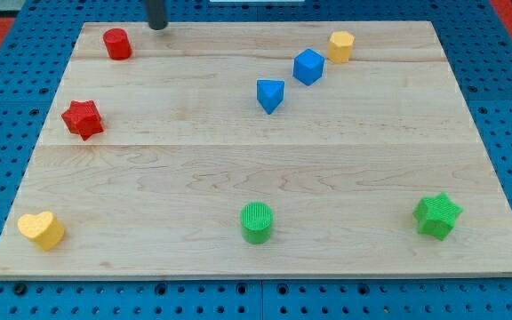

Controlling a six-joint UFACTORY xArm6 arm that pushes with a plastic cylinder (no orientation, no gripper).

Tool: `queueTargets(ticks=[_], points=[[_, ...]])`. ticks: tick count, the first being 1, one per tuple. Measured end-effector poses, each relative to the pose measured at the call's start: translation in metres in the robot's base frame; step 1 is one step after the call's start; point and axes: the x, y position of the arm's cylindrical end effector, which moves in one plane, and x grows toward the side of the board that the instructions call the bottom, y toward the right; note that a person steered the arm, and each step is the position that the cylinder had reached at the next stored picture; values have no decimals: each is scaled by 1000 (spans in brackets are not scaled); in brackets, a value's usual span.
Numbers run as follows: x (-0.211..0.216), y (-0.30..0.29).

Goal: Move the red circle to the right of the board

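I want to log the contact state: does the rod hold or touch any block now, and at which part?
Nothing is held. My tip stands apart from the red circle, just to its upper right.

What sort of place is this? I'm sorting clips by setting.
Probably a robotics lab bench: a wooden board lies on a blue perforated base, small blocks like the red circle are scattered on it, and my tip sits just to that circle's right.

Two red blocks (117, 44) (83, 119), two blue (308, 67) (270, 95), two yellow (341, 46) (42, 229), two green (257, 222) (437, 216).
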Motion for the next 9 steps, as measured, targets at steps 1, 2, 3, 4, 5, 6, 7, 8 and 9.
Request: queueTargets(ticks=[1, 2, 3, 4, 5, 6, 7, 8, 9], points=[[0, -37], [10, -62], [26, -79], [46, -77], [68, -51], [86, -15], [94, 11], [86, -29], [67, -61]])
